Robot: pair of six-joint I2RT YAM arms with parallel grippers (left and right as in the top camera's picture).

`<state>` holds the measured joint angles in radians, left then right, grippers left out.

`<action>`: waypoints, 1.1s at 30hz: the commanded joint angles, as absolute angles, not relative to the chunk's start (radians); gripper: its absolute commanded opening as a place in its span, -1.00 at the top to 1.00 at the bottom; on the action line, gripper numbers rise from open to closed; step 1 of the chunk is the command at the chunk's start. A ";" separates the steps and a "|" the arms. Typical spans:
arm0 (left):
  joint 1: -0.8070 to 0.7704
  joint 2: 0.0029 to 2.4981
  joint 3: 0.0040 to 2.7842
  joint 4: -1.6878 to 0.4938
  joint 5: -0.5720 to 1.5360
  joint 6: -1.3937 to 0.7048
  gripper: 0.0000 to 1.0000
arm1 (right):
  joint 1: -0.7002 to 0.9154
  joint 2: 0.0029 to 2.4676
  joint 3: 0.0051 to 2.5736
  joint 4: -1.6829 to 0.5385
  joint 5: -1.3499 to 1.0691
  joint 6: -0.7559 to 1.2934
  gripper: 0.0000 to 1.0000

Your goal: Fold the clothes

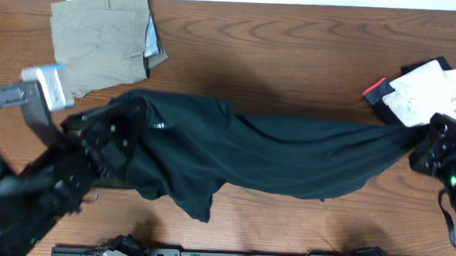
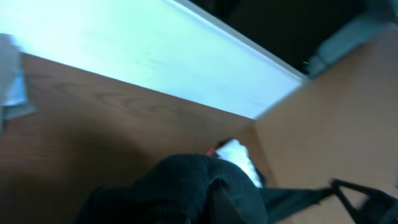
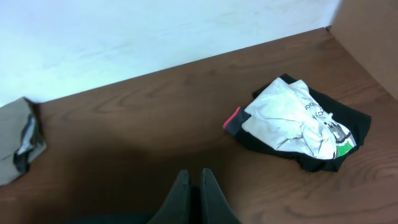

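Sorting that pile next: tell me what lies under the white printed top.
A black garment lies under the white printed top, with its black edges and red trim showing around it. Its middle is covered, so anything else beneath cannot be seen.

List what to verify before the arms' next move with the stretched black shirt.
1. Hold of left gripper on black T-shirt: ok, shut on it.
2. Hold of right gripper on the shirt's other end: ok, shut on it.
3. Shirt spread flat: not ok, held up in the air, stretched out between the grippers.
4. Sleeves and hem identifiable: cannot tell, folds hide them.
5. Shirt apart from white printed top: ok, its right end is held up clear of that pile.
6. Khaki folded piece out of the way: ok, at the far left.
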<state>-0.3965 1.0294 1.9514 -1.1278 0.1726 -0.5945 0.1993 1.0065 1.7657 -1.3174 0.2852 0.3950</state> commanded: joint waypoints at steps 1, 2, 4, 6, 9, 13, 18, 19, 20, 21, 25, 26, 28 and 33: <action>-0.399 1.103 1.972 -1.121 -0.020 -0.579 0.88 | 0.194 1.069 1.774 -1.287 0.343 0.414 0.97; -0.399 1.127 1.972 -1.121 -0.062 -0.577 0.88 | 0.194 1.087 1.774 -1.276 0.345 0.414 0.97; -0.399 1.179 1.972 -1.120 -0.138 -0.576 0.88 | 0.194 1.133 1.774 -1.254 0.344 0.415 0.98; -0.399 1.243 1.972 -1.113 -0.196 -0.576 0.88 | 0.194 1.188 1.774 -1.231 0.344 0.418 0.97; -0.398 1.353 1.972 -1.086 -0.261 -0.572 0.88 | 0.194 1.283 1.774 -1.195 0.344 0.458 0.97; -0.398 1.506 1.972 -0.986 -0.335 -0.489 0.88 | 0.194 1.419 1.774 -1.104 0.344 0.460 0.97; -0.376 1.702 1.972 -0.828 -0.354 -0.424 0.88 | 0.191 1.599 1.774 -0.966 0.344 0.460 0.97; -0.368 1.736 1.972 -0.803 -0.354 -0.422 0.88 | 0.190 1.628 1.774 -0.947 0.344 0.460 0.97; -0.358 1.775 1.972 -0.777 -0.354 -0.422 0.88 | 0.188 1.664 1.774 -0.925 0.344 0.460 0.97; -0.347 1.807 1.972 -0.758 -0.354 -0.422 0.84 | 0.188 1.692 1.774 -0.906 0.344 0.459 0.97; -0.297 1.941 1.972 -0.728 -0.354 -0.422 0.23 | 0.178 1.814 1.774 -0.843 0.345 0.448 0.45; -0.286 1.964 1.972 -0.733 -0.353 -0.418 0.11 | 0.176 1.834 1.774 -0.836 0.345 0.434 0.22; -0.262 2.001 1.972 -0.762 -0.353 -0.400 -0.23 | 0.167 1.863 1.774 -0.838 0.348 0.418 0.20; -0.225 1.999 1.972 -0.849 -0.353 -0.397 -0.50 | 0.146 1.848 1.774 -0.870 0.350 0.418 -0.16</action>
